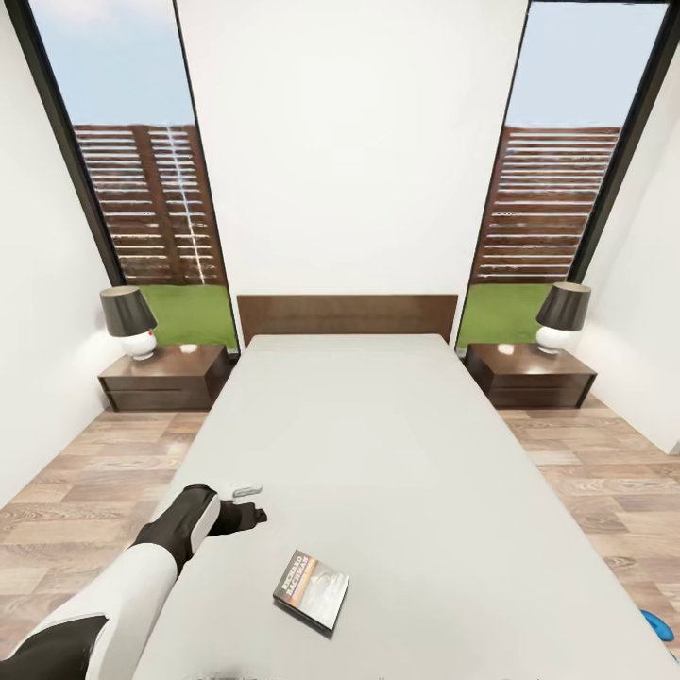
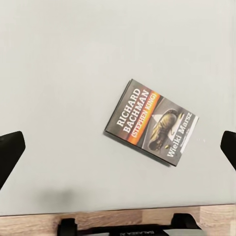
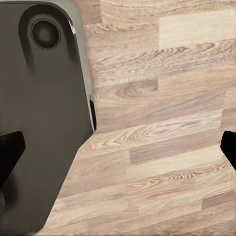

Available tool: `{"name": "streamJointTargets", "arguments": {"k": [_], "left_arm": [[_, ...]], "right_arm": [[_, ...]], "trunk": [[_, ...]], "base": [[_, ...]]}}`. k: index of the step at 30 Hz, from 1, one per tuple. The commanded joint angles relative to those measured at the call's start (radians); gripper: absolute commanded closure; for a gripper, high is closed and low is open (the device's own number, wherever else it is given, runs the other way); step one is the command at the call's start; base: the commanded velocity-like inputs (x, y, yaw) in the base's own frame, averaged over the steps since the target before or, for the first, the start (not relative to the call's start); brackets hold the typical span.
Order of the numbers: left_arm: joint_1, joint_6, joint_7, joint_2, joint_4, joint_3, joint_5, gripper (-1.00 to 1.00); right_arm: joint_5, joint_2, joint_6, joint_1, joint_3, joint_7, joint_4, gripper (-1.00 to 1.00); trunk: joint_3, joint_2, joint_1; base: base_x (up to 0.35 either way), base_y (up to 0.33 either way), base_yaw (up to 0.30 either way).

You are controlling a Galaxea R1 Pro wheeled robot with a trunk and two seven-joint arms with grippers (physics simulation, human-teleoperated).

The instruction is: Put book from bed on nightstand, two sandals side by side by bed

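While our left arm reaches out over the bed [image 1: 397,444], its left claw [image 1: 247,510] hangs above the bare off-white mattress, fingers [image 2: 11,152] spread wide apart and clamped on nothing. Just beside it, nearer the foot of the bed, the book [image 1: 312,589] lies flat and face up on the mattress, apart from the claw. A dark nightstand [image 1: 165,378] with a lamp [image 1: 130,321] stands at the left of the headboard, and a second nightstand [image 1: 529,375] at the right. At the picture's lower right edge, a sliver of blue on the wood floor [image 1: 586,472] is probably one sandal [image 1: 658,625]. Our right claw [image 3: 118,147] hangs open over floor planks beside the robot's dark base [image 3: 39,123].
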Motion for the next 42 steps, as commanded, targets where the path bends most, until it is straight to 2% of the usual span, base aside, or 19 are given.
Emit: {"name": "streamJointTargets", "arguments": {"k": [1, 17, 27, 42], "left_arm": [[-0.001, 0.005, -0.005, -0.001, -0.001, 0.005, -0.004, -1.00], [-0.004, 0.004, -0.008, -0.001, -0.011, 0.004, -0.002, -1.00], [-0.069, -0.006, 0.002, -0.001, -0.005, 0.003, -0.003, -1.00], [-0.084, -0.014, 0.005, -0.001, -0.009, -0.003, -0.001, -1.00]], "right_arm": [[0.010, -0.001, 0.007, -0.001, -0.009, -0.004, 0.006, -1.00], [0.008, 0.006, 0.059, -0.001, -0.009, -0.003, 0.034, -1.00], [0.013, 0.008, 0.106, -0.001, -0.008, -0.002, 0.036, -1.00], [0.015, 0.007, 0.112, 0.016, -0.007, -0.001, 0.036, -1.00]], "trunk": [[-0.004, -0.002, 0.001], [-0.029, -0.002, 0.001], [-0.045, -0.002, 0.001], [-0.070, -0.002, 0.001]], "base": [[0.000, 0.000, 0.000], [0.000, 0.000, 0.000], [0.000, 0.000, 0.000], [0.000, 0.000, 0.000]]}}
